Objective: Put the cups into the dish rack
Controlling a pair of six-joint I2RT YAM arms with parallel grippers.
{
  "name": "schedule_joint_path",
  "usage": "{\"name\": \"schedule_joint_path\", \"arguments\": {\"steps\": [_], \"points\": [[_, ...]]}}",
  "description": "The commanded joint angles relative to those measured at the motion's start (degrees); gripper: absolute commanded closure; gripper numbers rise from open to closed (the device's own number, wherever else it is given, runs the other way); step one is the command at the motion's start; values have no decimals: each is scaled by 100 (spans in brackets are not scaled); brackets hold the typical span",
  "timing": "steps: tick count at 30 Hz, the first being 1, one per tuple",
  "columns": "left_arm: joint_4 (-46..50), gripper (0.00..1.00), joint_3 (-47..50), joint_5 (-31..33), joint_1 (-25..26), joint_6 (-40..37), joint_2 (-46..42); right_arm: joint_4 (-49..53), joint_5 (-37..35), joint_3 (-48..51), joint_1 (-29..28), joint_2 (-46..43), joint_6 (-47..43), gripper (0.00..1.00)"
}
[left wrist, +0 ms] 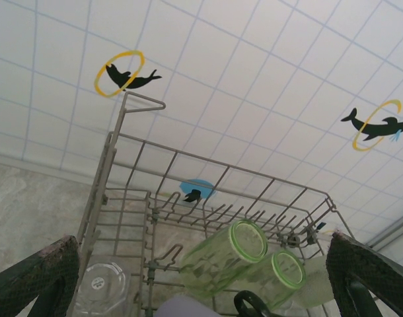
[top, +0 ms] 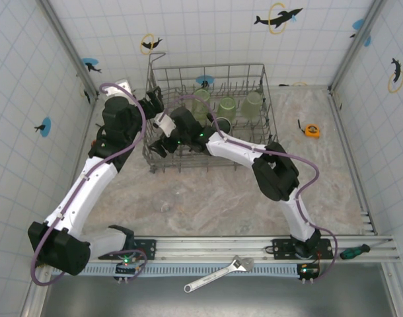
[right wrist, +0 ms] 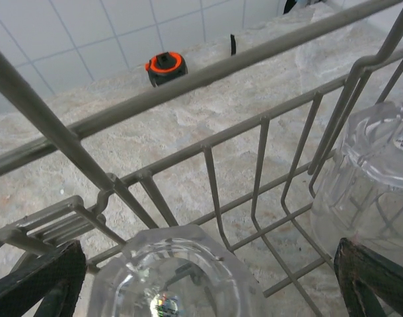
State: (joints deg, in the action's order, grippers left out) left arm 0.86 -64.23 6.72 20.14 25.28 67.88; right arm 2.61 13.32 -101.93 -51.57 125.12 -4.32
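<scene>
Only the right arm reaches into the dish rack (top: pixel 208 66), far middle of the table (top: pixel 215 198). The left jaws and the right jaws gape wide, empty. Green cups (top: pixel 226 105) sit in its far row, and clear cups (right wrist: pixel 175 271) lie just under the right jaws. The right arm is best lifted straight up, clear of the wires.
</scene>
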Motion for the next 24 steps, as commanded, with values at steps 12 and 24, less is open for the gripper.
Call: {"name": "schedule_joint_path", "arguments": {"steps": [12, 24], "points": [[96, 2, 41, 158, -97, -200, -117, -471, -172, 738, 61, -1123, -78, 1], [260, 2, -10, 203, -113, -173, -165, -400, -704, 1928, -1, -2374, -203, 1]]}}
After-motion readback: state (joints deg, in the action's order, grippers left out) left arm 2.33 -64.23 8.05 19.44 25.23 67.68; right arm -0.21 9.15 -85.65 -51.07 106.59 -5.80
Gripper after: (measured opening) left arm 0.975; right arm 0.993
